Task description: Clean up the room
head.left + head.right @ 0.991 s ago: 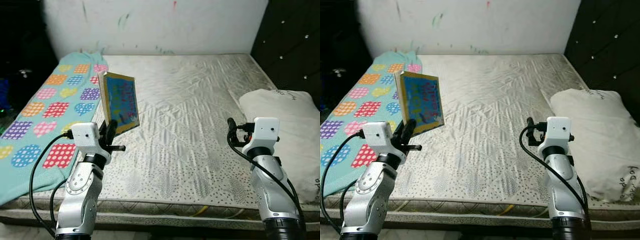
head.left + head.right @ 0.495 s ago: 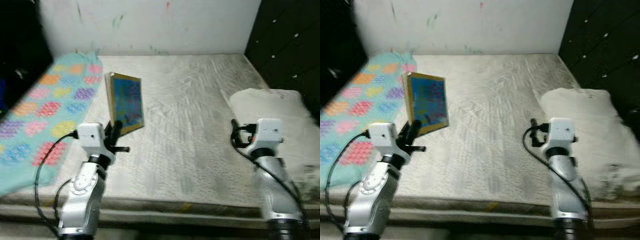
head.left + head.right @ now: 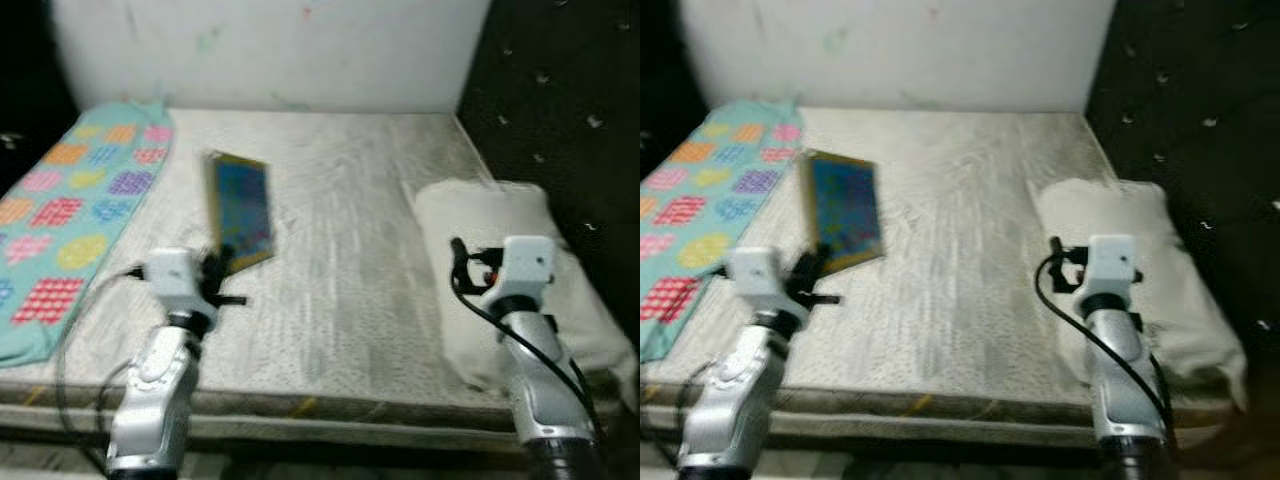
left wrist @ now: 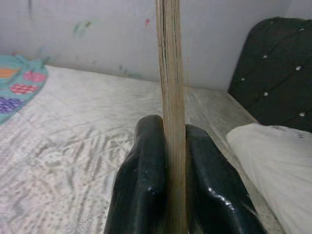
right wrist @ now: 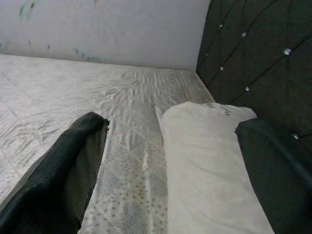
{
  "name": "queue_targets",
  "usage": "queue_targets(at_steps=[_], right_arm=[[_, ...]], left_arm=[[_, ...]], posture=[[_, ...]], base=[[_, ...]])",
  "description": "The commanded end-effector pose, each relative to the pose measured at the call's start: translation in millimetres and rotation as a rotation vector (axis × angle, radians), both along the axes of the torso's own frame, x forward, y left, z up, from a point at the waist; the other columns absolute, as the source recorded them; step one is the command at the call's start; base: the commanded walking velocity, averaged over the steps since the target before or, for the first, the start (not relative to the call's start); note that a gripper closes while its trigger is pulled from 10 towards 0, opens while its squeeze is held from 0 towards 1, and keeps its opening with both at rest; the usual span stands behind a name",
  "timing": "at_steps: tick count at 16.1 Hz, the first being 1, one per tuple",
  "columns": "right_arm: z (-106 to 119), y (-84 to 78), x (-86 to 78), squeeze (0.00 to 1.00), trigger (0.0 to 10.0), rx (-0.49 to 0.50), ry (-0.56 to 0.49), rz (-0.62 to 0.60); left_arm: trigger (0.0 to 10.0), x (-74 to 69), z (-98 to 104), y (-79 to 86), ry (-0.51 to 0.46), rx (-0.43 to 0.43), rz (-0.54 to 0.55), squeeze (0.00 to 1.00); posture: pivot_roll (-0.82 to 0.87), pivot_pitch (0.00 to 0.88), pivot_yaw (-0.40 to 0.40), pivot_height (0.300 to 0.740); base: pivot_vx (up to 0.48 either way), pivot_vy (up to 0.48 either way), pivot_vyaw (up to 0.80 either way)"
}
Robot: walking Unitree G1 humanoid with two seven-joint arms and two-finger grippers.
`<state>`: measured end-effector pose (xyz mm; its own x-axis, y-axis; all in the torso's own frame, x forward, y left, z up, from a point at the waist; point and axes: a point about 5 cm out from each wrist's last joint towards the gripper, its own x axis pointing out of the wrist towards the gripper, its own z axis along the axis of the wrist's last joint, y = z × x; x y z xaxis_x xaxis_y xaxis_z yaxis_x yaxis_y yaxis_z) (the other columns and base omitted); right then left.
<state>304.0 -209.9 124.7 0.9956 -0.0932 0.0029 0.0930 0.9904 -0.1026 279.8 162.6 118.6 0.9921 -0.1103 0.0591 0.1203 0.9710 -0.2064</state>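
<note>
A thin book [image 3: 240, 208] with a blue cover and yellow edge stands upright above the white mattress [image 3: 340, 200]. My left gripper [image 3: 214, 270] is shut on its lower edge; the left wrist view shows the page edges [image 4: 170, 97] pinched between both black fingers [image 4: 144, 190]. My right gripper [image 3: 458, 262] is held over the mattress's right side, open with nothing in it, its fingers [image 5: 58, 170] wide apart and pointing at a white pillow [image 5: 204, 161].
A teal blanket [image 3: 70, 200] with coloured patches lies along the mattress's left side. The white pillow [image 3: 500, 250] lies at the right, against a dark tufted headboard [image 3: 560, 110]. A white wall [image 3: 270, 50] stands behind the bed.
The whole picture has shifted left and blurred, so the camera has turned right. The book stays held in my left gripper. The right gripper keeps its pose.
</note>
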Motion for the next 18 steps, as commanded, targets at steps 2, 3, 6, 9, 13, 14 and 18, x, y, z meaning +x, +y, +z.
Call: queue_targets(at_steps=[2,3,6,9,13,14,18], right_arm=[[2.7,-4.2,0.3,0.00,10.0,-0.006,-0.006,-0.011],[2.6,-4.1,0.7,0.00,10.0,-0.005,-0.005,-0.011],[3.1,-2.2,2.3,0.00,10.0,-0.002,-0.008,-0.005],[3.5,-1.6,3.0,0.00,10.0,-0.017,-0.009,0.000],[2.4,-2.5,2.4,0.00,10.0,-0.016,-0.007,-0.003],[2.4,-2.3,2.3,0.00,10.0,-0.016,-0.007,-0.003],[1.9,-1.6,2.1,0.00,10.0,-0.014,-0.007,-0.005]], left_arm=[[10.0,1.2,8.4,-1.6,-0.046,-0.002,0.003,0.00],[10.0,1.1,7.9,-0.6,-0.044,0.000,0.006,0.00],[10.0,1.0,10.6,-0.9,-0.059,0.018,-0.002,0.00],[10.0,1.4,10.1,-3.0,-0.053,0.004,-0.011,0.00],[10.0,2.6,10.3,-3.6,-0.050,0.002,-0.015,0.00],[10.0,2.5,10.5,-3.1,-0.051,0.003,-0.014,0.00],[10.0,1.5,10.2,-2.8,-0.053,-0.015,-0.012,0.00]], posture=[[-0.12,0.000,0.037,0.740],[-0.12,0.000,0.037,0.740],[-0.12,0.000,0.035,0.740],[-0.12,0.000,0.037,0.740],[-0.12,0.000,0.037,0.740],[-0.12,0.000,0.039,0.740],[-0.12,0.000,0.039,0.740]], base=[[0.000,0.000,0.00],[0.000,0.000,0.00],[0.000,0.000,0.00],[0.000,-0.115,0.00],[0.000,-0.480,0.00],[0.000,-0.480,0.00],[0.000,-0.360,0.00]])
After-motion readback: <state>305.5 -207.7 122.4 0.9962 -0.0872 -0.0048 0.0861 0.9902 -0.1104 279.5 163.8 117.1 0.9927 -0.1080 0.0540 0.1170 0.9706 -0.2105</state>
